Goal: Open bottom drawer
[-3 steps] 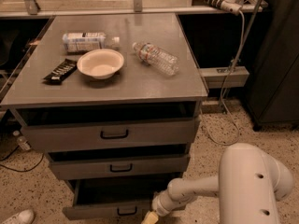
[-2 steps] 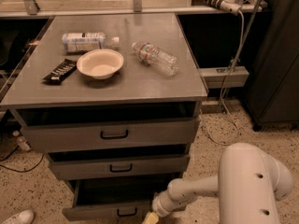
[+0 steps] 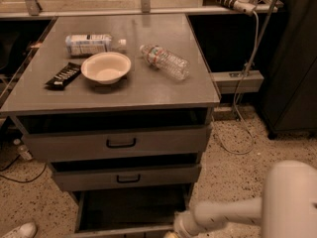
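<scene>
The grey cabinet has three drawers. The bottom drawer [image 3: 130, 208] stands pulled out, its dark inside showing, and its front rim [image 3: 119, 231] lies at the lower edge of the view. Its handle is out of view. My gripper [image 3: 168, 235] is at the right end of that front rim, mostly cut off by the frame edge. My white arm [image 3: 223, 214] reaches in from the lower right. The top drawer [image 3: 119, 143] and middle drawer [image 3: 126, 177] each stand slightly out, with black loop handles showing.
On the cabinet top [image 3: 163, 90] lie a white bowl [image 3: 106, 67], a clear plastic bottle [image 3: 165, 61], a white-labelled bottle [image 3: 91, 43] and a black packet [image 3: 63, 76]. A cable [image 3: 245, 83] hangs at the right. A white shoe [image 3: 17, 230] is at the lower left on the speckled floor.
My arm and gripper have moved down toward the bottom edge of the view, and the bottom drawer has come a little further out.
</scene>
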`<state>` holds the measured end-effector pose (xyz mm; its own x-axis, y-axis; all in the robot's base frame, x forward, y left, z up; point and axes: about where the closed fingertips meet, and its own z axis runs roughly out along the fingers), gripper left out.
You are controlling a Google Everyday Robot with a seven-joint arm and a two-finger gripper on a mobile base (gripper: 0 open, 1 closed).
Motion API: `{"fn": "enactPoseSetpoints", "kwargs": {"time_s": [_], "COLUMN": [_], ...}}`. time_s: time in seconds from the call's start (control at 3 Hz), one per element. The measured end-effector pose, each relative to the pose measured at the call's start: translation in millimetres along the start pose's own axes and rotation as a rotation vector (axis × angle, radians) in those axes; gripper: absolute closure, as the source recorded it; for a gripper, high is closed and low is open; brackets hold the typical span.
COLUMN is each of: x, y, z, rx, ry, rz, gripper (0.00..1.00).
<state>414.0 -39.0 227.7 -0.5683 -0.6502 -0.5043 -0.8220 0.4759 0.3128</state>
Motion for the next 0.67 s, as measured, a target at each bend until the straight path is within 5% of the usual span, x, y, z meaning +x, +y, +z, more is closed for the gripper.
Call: {"fn": "enactPoseSetpoints", "kwargs": {"time_s": [0.33, 0.67], "x": [41.9, 41.7], "y": [27.6, 27.6], "z": [-12.5, -12.5], "rx": [-0.017, -0.017], "ry": [0.008, 0.008], "rz": [0.056, 0.056], "gripper": [0.00, 0.00]}}
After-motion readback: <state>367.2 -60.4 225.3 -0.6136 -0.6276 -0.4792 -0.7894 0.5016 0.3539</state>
